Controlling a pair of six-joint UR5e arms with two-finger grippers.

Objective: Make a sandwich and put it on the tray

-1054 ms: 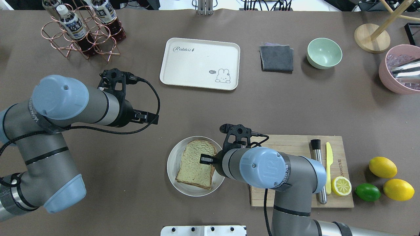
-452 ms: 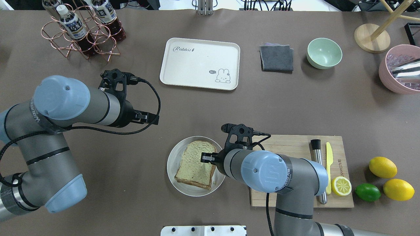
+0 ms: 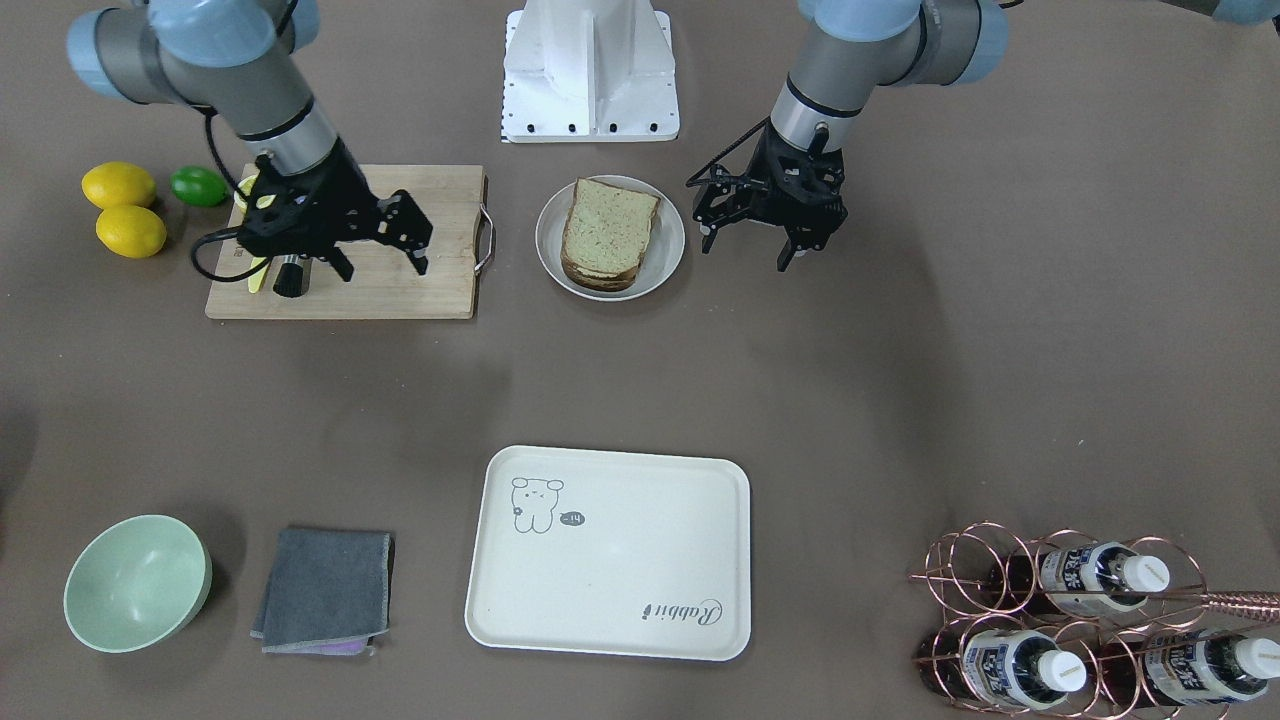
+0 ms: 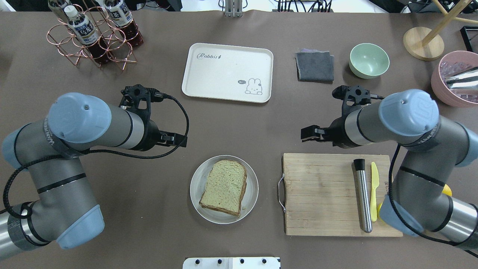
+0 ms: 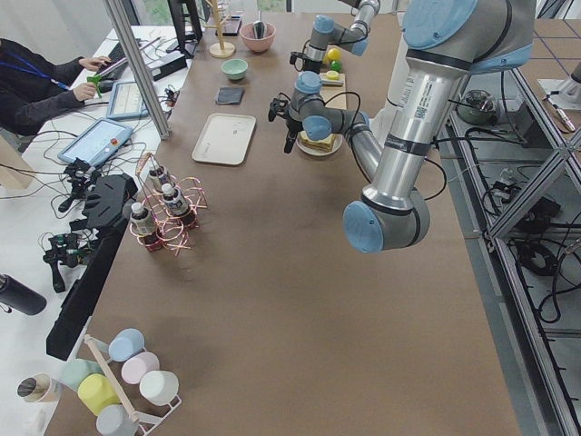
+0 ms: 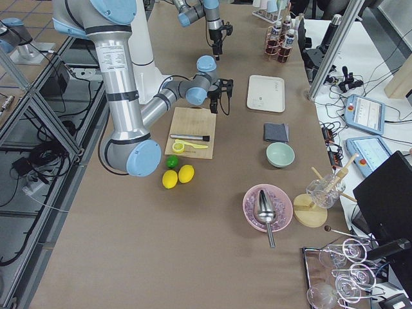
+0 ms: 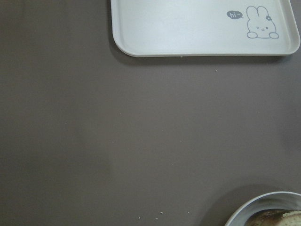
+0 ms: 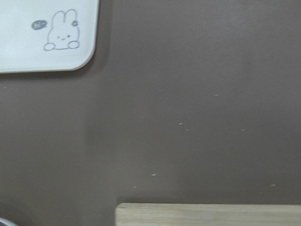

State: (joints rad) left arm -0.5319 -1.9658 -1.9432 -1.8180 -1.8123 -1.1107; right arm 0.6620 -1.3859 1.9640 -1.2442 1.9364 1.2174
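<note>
Sandwich (image 4: 223, 186) lay on plate (image 4: 197, 194), near centre; tray (image 4: 224, 74) far, well apart | left gripper (image 3: 744, 257), right gripper (image 3: 385, 265) stood spread, empty | stack judged light, soft, slip-prone: pinch both crusts together.

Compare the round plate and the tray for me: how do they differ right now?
Shape: the plate is round; the tray is a rounded-corner rectangle, and larger. Load: the plate holds the sandwich; the tray has no food on it. Place: the plate sits near the robot, the tray farther across. Both are pale and lie flat on the table.
</note>
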